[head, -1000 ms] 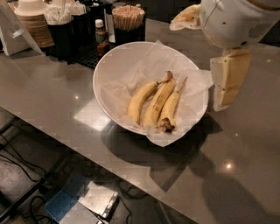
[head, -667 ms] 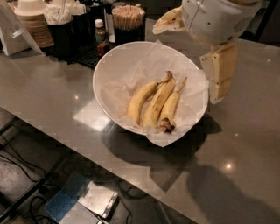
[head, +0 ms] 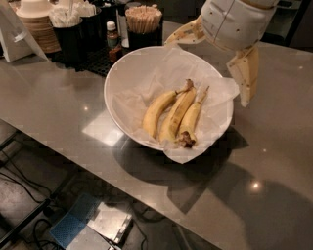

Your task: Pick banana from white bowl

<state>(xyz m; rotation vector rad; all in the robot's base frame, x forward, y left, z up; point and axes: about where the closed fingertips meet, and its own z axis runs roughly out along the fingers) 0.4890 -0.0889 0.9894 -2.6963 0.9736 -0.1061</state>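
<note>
The white bowl [head: 122, 83], lined with crinkled white paper, stands on the grey counter. Three yellow bananas lie side by side in it. The banana [head: 177, 114] is the thick, brown-speckled middle one. A curved smoother banana [head: 155, 112] lies to its left. A slim banana with a mushy brown end [head: 191, 122] lies to its right. My gripper [head: 205, 73] hangs above the bowl's far right rim, open and empty. One cream finger [head: 183, 33] points left over the back rim. The other finger [head: 247, 73] points down just outside the right rim.
Behind the bowl stand black holders with wooden stir sticks [head: 143, 14], a small bottle [head: 113, 41] and napkins. A stack of brown paper lids [head: 36, 22] is at the far left. The counter's front edge runs diagonally, with floor and cables [head: 29, 195] below.
My gripper has moved left and toward the back, from beside the bowl's right edge to over its far right rim. The bananas and bowl have not moved.
</note>
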